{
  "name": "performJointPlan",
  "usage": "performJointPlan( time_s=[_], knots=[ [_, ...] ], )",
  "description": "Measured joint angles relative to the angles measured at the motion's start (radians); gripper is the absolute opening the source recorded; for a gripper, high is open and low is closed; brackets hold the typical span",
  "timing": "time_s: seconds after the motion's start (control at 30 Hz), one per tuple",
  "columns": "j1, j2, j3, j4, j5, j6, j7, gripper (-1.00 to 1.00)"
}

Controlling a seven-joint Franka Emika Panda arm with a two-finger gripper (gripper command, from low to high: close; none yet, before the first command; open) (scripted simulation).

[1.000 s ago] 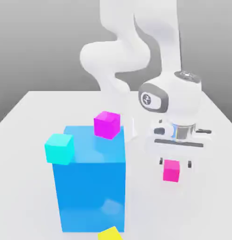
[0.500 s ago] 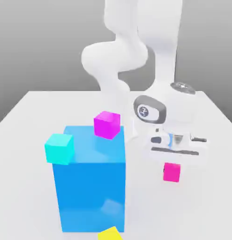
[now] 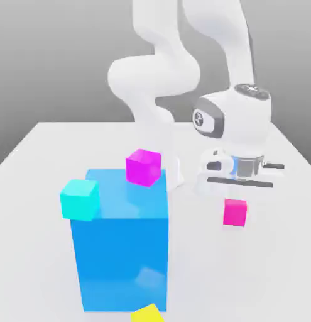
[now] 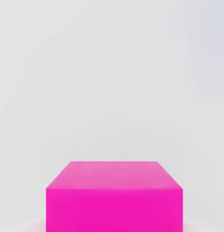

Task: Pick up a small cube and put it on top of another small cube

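Hot-pink small plain cube [image 3: 235,212] sits at the right centre of the exterior view, directly under the white robot arm's tool [image 3: 236,196], which is clamped narrow on it; the cube hangs clear of the pale grey counter [image 3: 32,148]. In the hand view the same cube [image 4: 114,195] occupies the lower centre of the frame against the counter surface.

Surrounding items, exterior view:
- Large glossy blue block [image 3: 120,239], lower left of centre, standing upright on the counter. It is the tallest item and stands between the held cube and the frame's left side.
- Purple-magenta cube [image 3: 143,167], resting on the blue block's top face near its far right corner, at centre frame.
- Cyan cube [image 3: 79,199], at the blue block's upper left front corner, overlapping its edge; whether it rests on the block cannot be determined.
- Yellow cube [image 3: 148,314], partly cut off at the bottom edge, just beside the blue block's base.

The held cube is well apart from the magenta cube, with open counter between them.
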Motion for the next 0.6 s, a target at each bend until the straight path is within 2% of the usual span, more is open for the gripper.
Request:
performJointPlan(
  time_s=[0.13,0.6],
  knots=[
    [-0.03,-0.021,-0.049,0.101,0.005,-0.119,-0.098,-1.0],
    [-0.32,-0.133,-0.35,0.595,-0.097,-0.724,-0.287,-1.0]
  ],
)
